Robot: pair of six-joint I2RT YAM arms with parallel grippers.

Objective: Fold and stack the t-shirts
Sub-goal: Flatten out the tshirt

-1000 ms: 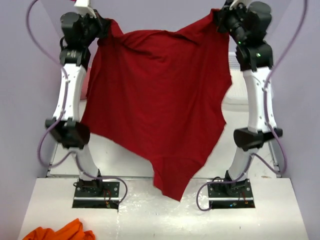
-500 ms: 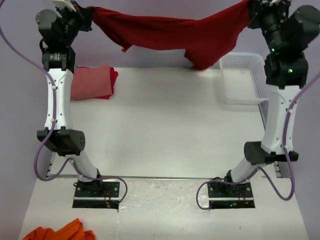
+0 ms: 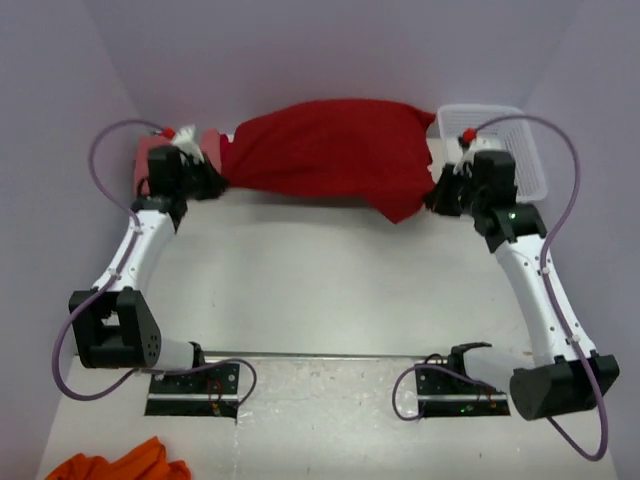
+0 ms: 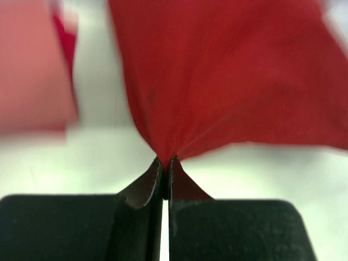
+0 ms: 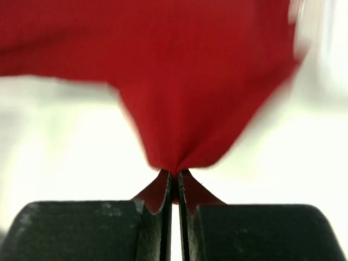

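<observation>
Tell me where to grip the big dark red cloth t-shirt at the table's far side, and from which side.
Grip its left and right end corners, coming low from the near side. The dark red cloth t-shirt is stretched crosswise, those corners pulled to points; the left gripper and right gripper are shut on them so.

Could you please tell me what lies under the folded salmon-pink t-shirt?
A brighter red cloth t-shirt peeks from beneath the salmon-pink t-shirt; its remainder is covered.

Orange cloth [image 3: 120, 465] cut off by the bottom edge; salmon-pink t-shirt [image 4: 32, 65] blurred, cropped at left
</observation>
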